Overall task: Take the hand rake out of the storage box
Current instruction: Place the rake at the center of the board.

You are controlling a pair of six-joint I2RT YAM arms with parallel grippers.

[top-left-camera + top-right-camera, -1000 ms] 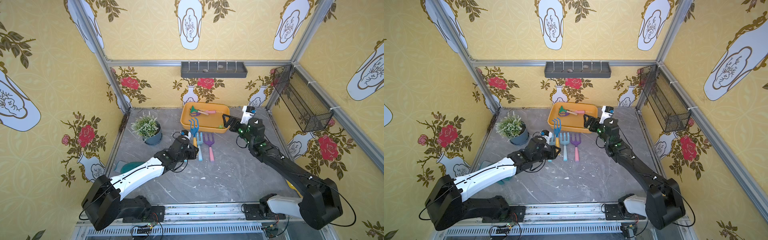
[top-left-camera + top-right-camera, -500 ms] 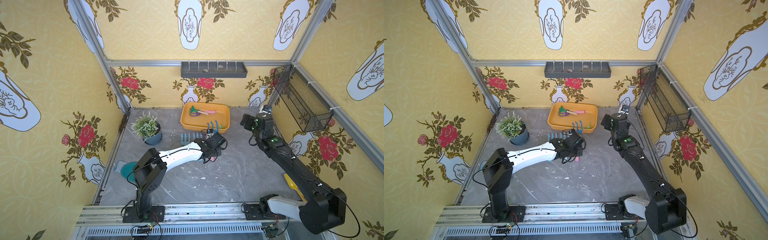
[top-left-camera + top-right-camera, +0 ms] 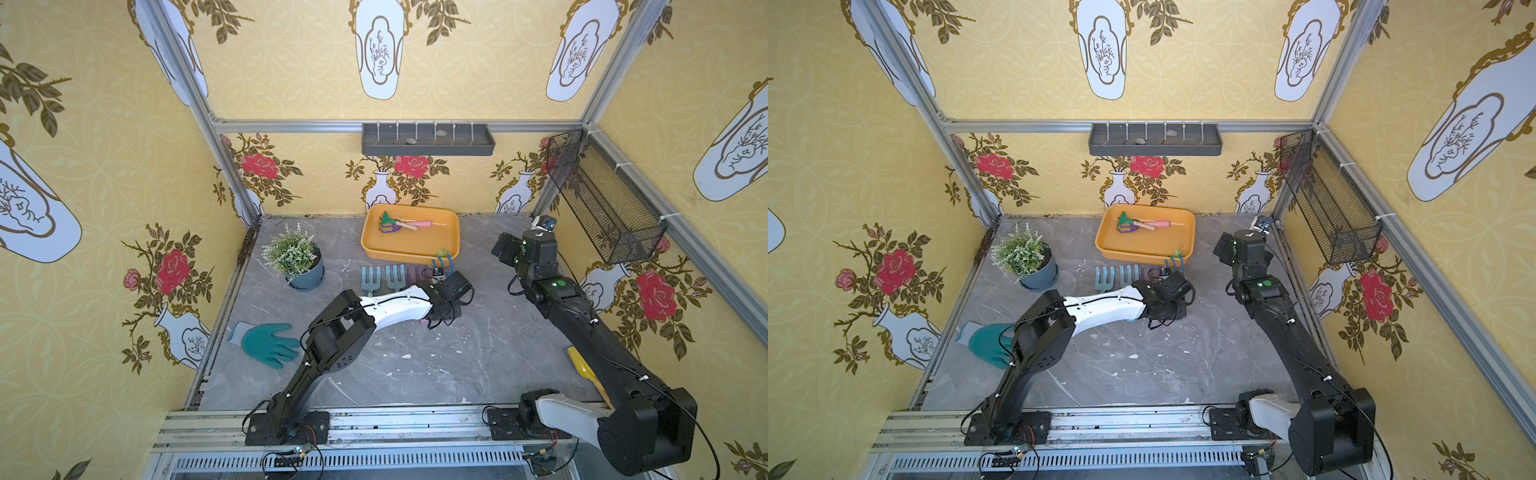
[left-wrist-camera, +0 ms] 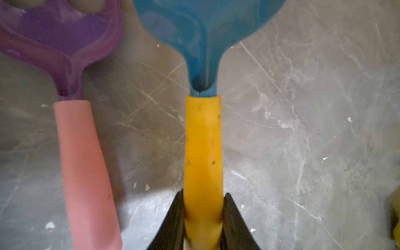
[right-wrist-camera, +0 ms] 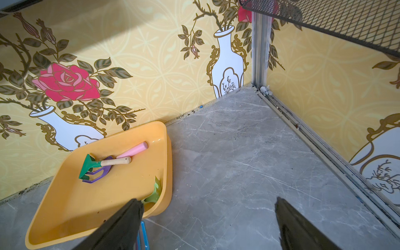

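Presently, the left claw [image 4: 203, 201] is seen pressed onto the yellow handle of the blue hand rake [image 4: 205, 32], which is pinched close above the grey surface [image 4: 303, 129]; whether it touches cannot be told. The rake is held outside the storage box [image 3: 419, 241], just in front of its near right corner. A purple fork [image 4: 60, 34] with a pink handle is laid just beside it. A green rake [image 5: 88, 165] and a purple rake [image 5: 99, 175] are seen crossed inside the box. The right claw [image 5: 208, 202] is spread wide above bare surface beside the box.
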